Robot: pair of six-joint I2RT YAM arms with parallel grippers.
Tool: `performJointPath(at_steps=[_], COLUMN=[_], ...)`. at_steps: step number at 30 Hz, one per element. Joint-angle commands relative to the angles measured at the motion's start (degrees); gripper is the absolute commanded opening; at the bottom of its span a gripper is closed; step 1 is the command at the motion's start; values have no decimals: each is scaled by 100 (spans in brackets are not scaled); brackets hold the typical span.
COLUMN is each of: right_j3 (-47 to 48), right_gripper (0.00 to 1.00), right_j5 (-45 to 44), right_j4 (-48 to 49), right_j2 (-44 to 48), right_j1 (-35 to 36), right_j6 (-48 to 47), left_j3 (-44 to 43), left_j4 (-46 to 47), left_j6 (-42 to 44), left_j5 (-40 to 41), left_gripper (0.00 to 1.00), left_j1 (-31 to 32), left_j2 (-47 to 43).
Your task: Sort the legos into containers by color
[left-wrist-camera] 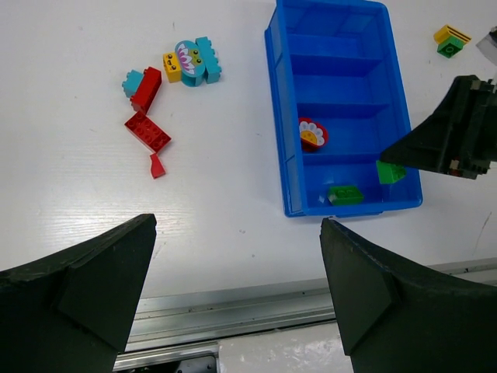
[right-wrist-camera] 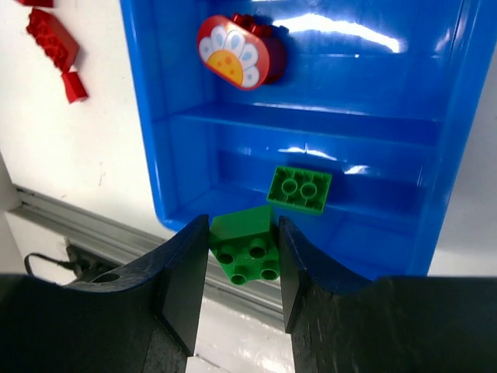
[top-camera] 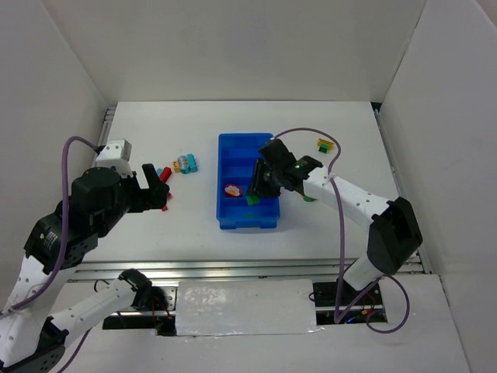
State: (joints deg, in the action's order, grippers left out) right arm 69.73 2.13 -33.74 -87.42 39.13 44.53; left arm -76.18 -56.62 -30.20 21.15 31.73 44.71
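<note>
Right wrist view gives you the clearest read. The right tool (right-wrist-camera: pixel 241 233) is clamped on a small green plastic brick (right-wrist-camera: pixel 248 252), which sits slightly skewed between the pads. The brick hangs over the 6 o'clock end of the bright blue plastic tray (right-wrist-camera: pixel 144 116). It is close above the near wall rather than squarely over the end compartment, where a second green brick (right-wrist-camera: pixel 300 189) already lies. One compartment further toward 12 o'clock sits a red rounded piece with a flower print (right-wrist-camera: pixel 237 53).

Your main risk, I judge, is the release point. If you let go here, the skewed brick may clip the near wall and tumble out onto the white worktop (top-camera: pixel 194 233), toward the rail at its edge. If you overshoot toward 12 o'clock, it could hop the divider into the red piece's compartment. If you descend too low, the fingers may shove the tray.

Your left tool (left-wrist-camera: pixel 237 233) hangs with its jaws apart, holding nothing. Loose red bricks (left-wrist-camera: pixel 147 130) wait at the tray's 9 o'clock.
</note>
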Motion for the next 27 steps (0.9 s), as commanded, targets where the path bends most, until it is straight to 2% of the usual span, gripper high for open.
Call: performJointPath(at_steps=[1,6,27], right_j3=[444,568,84], right_gripper=[11,11,11], right_j5=[-169,-152,-204], right_j4=[69,7,25], right_j2=[-240,-469,-144], right_j1=[-2,-2,-11], right_j6=[47,-24,-15], left_j3=[-37,-10,-90], left_j4=[99,90,160], left_j6=[-4,-4,110], left_j5=[-23,-14,-49], left_gripper=[99,100,100], left_j1=[-17,-26,-26], left_j2=[-111,-155,3])
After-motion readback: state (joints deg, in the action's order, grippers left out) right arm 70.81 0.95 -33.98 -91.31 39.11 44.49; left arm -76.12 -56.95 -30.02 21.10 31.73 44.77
